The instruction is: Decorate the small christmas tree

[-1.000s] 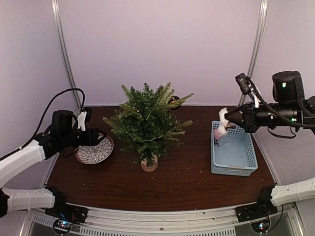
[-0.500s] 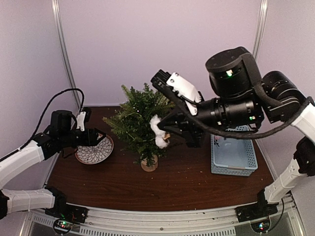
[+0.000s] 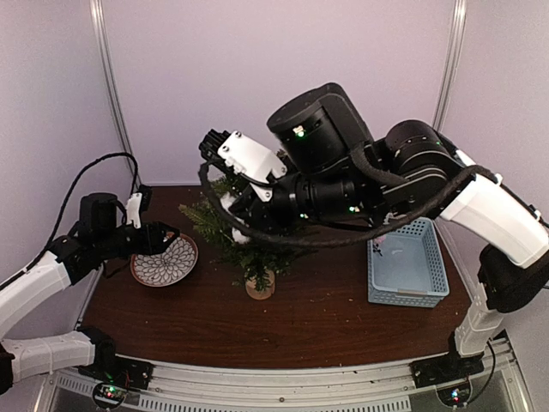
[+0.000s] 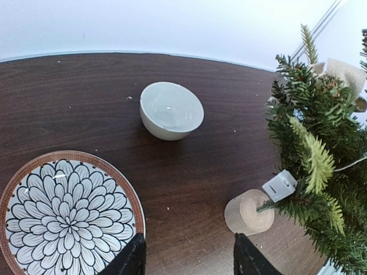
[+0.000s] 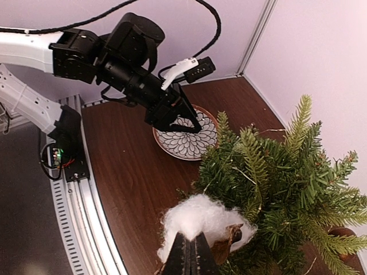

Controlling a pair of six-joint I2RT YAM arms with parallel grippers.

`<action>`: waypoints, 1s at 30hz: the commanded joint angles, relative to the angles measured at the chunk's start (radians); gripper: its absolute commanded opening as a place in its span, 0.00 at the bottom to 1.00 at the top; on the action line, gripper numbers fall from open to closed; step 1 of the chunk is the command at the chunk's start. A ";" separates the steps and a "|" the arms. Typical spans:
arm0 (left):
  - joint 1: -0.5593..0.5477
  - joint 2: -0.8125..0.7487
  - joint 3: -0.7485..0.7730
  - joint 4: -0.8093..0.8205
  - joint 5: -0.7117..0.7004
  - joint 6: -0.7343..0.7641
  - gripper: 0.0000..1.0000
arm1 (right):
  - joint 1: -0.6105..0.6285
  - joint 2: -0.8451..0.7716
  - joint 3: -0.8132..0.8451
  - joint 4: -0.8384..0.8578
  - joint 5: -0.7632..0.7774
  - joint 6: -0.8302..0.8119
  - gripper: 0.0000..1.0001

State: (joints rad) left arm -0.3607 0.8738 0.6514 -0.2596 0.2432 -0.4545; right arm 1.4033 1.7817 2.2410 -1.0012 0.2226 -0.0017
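The small christmas tree [image 3: 257,253] stands mid-table on its pale wooden stump [image 3: 260,285], its top hidden by my right arm. My right gripper [image 5: 190,245] is shut on a tuft of white cotton [image 5: 202,219] with a brown bit [image 5: 227,243] in it. It holds the tuft against the tree's left side branches [image 5: 281,189], where the tuft [image 3: 241,233] also shows in the top view. My left gripper [image 4: 189,260] is open and empty, hovering over a flower-patterned plate [image 4: 63,212].
A blue plastic basket [image 3: 407,266] sits at the right of the table. A small white bowl [image 4: 171,110] sits behind the tree. A small white box [image 4: 280,185] hangs at the tree's foot. The right arm spans above the tree.
My right arm has swung left from above the basket, carrying the cotton across to the tree's left side. My left arm has barely moved.
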 commanded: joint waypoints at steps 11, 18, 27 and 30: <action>0.006 -0.040 -0.022 -0.017 -0.027 0.002 0.52 | 0.006 0.033 -0.094 0.060 0.224 -0.073 0.00; 0.006 -0.058 -0.030 -0.029 -0.036 0.002 0.52 | 0.004 0.049 -0.156 0.078 0.212 -0.077 0.02; 0.006 -0.065 -0.033 -0.036 -0.039 0.000 0.52 | 0.003 0.062 -0.156 0.076 0.187 -0.061 0.13; 0.006 -0.065 -0.033 -0.035 -0.038 0.000 0.52 | 0.003 0.058 -0.150 0.078 0.176 -0.060 0.22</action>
State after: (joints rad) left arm -0.3607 0.8207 0.6262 -0.3153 0.2157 -0.4545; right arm 1.4033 1.8359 2.0819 -0.9443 0.4042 -0.0753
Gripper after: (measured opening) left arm 0.523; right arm 0.177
